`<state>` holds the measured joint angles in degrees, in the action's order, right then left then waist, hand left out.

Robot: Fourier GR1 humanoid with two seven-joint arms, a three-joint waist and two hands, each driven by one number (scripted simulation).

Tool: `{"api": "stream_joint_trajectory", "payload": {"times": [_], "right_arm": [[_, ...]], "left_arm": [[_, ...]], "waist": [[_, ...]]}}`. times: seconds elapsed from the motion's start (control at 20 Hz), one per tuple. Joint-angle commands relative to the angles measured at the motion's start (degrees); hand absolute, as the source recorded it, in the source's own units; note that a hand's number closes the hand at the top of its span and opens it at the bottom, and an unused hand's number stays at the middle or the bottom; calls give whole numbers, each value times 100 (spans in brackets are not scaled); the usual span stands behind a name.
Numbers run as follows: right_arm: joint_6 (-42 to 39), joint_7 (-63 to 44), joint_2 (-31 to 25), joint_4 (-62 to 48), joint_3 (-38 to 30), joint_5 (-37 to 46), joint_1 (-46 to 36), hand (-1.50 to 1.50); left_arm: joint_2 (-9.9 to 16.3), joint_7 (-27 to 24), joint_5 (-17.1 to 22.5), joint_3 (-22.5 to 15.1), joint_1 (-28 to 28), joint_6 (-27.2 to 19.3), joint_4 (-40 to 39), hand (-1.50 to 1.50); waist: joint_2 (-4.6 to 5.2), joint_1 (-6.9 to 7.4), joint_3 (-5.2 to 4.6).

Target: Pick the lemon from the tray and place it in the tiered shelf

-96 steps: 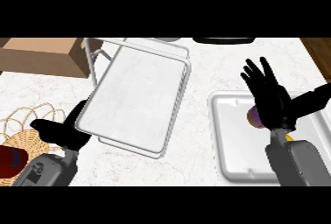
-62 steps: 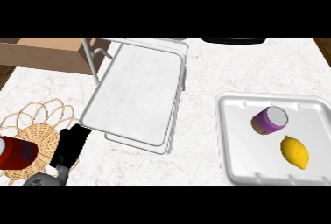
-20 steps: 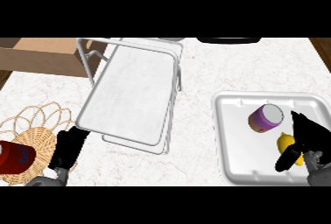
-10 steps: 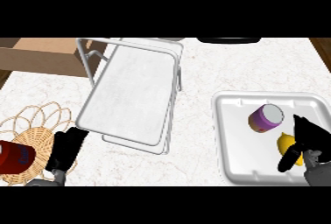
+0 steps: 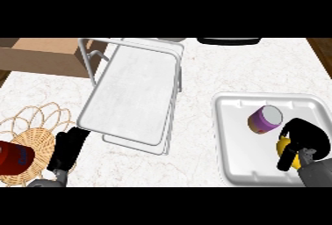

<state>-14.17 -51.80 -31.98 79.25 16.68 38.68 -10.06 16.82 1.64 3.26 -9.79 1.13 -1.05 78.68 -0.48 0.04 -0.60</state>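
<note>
Yellow lemon, white tray

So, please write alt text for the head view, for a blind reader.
The right hand curls over a lemon in a white tray, beside a purple can. The tiered shelf stands left of the tray, and the left hand rests near a wicker basket.

Counter w/ tray, shelf (basket too)

Lemon: yellow, mostly hidden, lying in white tray at its right side. Tiered shelf: white, wire-framed, left of tray, apart from it.
</note>
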Motion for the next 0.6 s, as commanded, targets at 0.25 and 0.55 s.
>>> {"api": "stream_joint_trajectory", "payload": {"times": [0.25, 0.55], "right_arm": [[229, 72, 119, 286, -256, 809, 49, 150], [-500, 3050, 138, 906, 1258, 307, -1083, 150]], "left_arm": [[-257, 180, -282, 64, 96, 6, 2, 0], [-354, 65, -251, -188, 316, 166, -82, 0]], "waist": [[44, -13, 59], [162, 685, 90]]}}
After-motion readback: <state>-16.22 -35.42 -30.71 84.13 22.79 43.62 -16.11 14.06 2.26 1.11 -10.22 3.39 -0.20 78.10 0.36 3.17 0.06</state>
